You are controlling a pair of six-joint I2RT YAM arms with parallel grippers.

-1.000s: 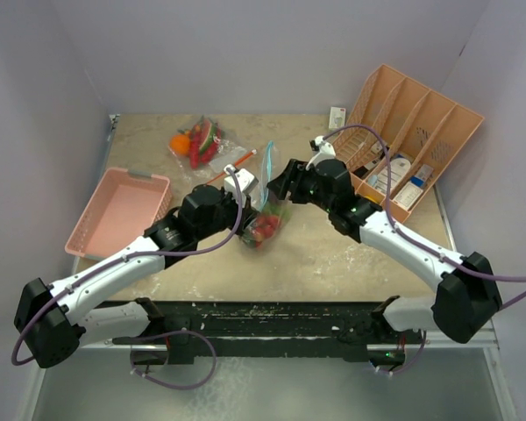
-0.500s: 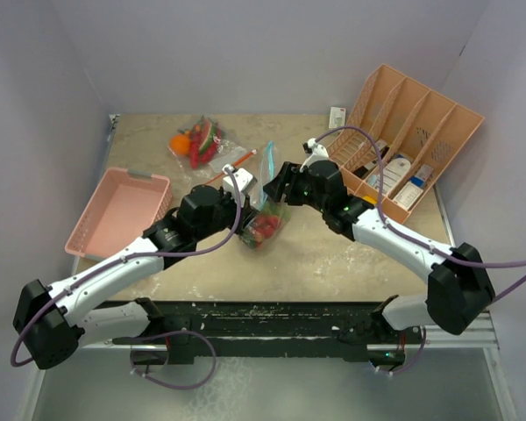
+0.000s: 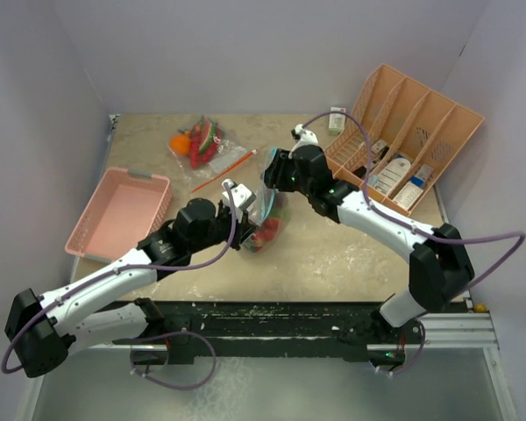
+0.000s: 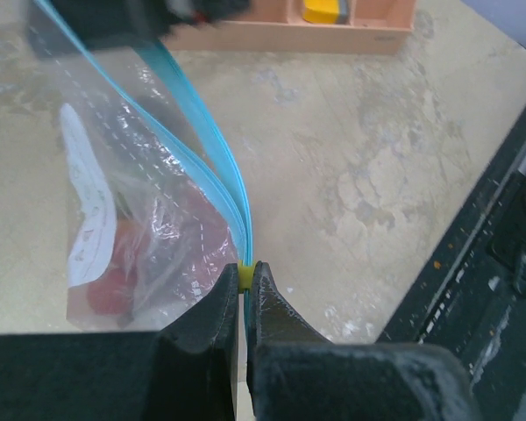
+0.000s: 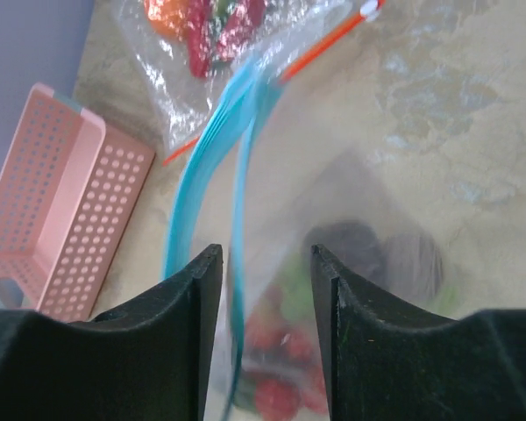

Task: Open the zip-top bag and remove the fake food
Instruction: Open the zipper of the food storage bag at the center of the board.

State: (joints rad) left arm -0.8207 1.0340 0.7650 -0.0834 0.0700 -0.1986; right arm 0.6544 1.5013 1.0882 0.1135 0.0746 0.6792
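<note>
I've got the zip-top bag [image 3: 272, 212] held up off the bench [image 3: 333, 254] and its blue zip is slack and curved. My left gripper [image 4: 248, 279] is clamped on the bag's near zip end as an anchor. My right gripper [image 5: 265, 256], jaws apart, straddles one lip at the bag's far end, and the fake food [image 3: 265, 232] sits in the bag's bottom.

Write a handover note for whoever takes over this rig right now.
Left gripper: shut on one end of the blue strip of the zip-top bag.
Right gripper: open, jaws astride the strip farther along.
Fake food: red pieces inside that bag; more in a second bag at the table's far side.
Done: bag gripped. Left: open the bag, take the food out.
</note>
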